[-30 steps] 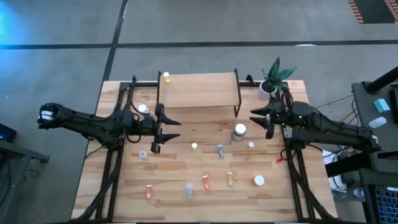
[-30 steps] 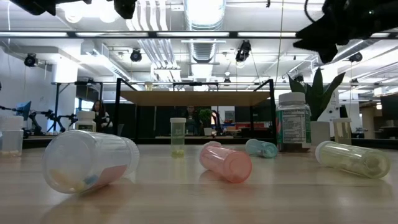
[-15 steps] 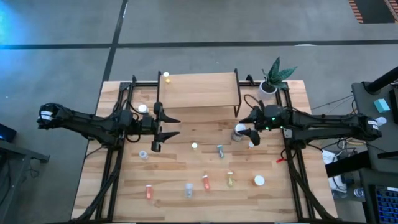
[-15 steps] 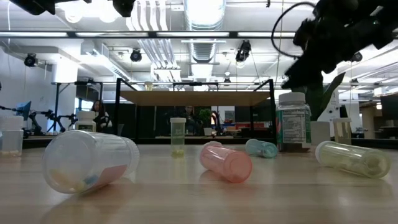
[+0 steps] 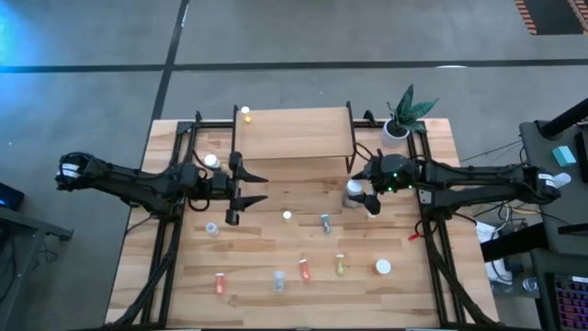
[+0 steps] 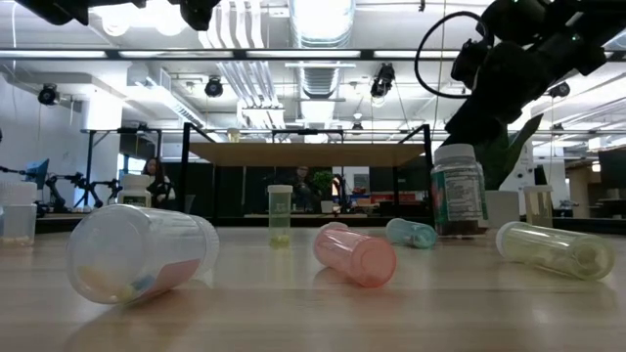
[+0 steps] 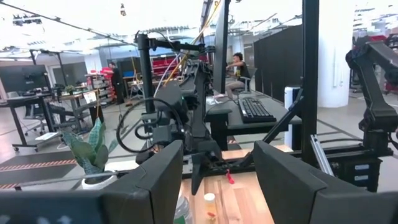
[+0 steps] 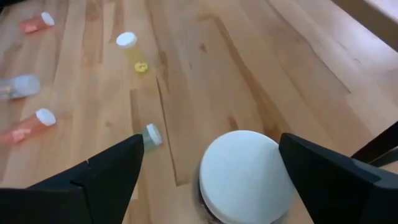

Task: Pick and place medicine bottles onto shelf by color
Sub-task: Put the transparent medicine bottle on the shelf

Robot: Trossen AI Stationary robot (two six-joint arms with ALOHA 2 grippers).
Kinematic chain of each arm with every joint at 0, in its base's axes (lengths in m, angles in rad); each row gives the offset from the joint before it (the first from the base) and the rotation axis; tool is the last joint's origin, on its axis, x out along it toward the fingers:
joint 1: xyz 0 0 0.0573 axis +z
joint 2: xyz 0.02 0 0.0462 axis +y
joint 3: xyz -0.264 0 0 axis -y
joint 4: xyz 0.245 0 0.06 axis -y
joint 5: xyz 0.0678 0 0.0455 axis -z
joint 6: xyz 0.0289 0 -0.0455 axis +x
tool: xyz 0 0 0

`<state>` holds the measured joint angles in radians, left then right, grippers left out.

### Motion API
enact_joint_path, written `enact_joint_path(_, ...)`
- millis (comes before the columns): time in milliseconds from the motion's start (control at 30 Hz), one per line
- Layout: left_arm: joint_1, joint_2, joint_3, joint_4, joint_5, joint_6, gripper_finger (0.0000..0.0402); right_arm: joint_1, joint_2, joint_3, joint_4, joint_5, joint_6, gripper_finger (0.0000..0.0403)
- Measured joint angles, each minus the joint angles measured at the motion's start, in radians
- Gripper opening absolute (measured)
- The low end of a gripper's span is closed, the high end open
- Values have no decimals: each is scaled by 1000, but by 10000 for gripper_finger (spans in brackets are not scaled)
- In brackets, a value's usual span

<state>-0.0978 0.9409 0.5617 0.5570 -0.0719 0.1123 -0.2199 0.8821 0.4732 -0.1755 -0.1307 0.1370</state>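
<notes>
- Bottles on the plank table (image 5: pixel 184 276) number about ten: small orange, yellow, bluish and clear vials, mostly lying down, plus one tiny yellow bottle (image 5: pixel 245 113) already on the shelf (image 5: pixel 294 133).
- Largest is a white-capped bottle (image 5: pixel 352 195), a round upright cylinder with a flat smooth cap, standing just before the shelf's right legs.
- Right gripper (image 5: pixel 365 192), beside the plant a second ago, has come over this bottle, fingers spread wide either side, not gripping.
- Left gripper (image 5: pixel 248 188) hangs unmoved in front of the shelf's left end, jaws open.
</notes>
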Motion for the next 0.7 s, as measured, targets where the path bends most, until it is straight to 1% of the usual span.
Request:
enact_joint_path(233,0,3,0,2,0,0,180,5,-73,19,-85,-2,32,368)
enact_joint_path(300,0,4,0,2,0,0,180,4,-92,36,-126,-1,56,368)
enact_joint_path(433,0,4,0,2,0,0,180,4,-116,79,-198,2,57,368)
enact_joint_path(600,0,4,0,2,0,0,180,4,-112,85,-240,88,24,368)
enact_joint_path(700,0,5,0,3,0,0,180,4,-98,66,-246,97,13,368)
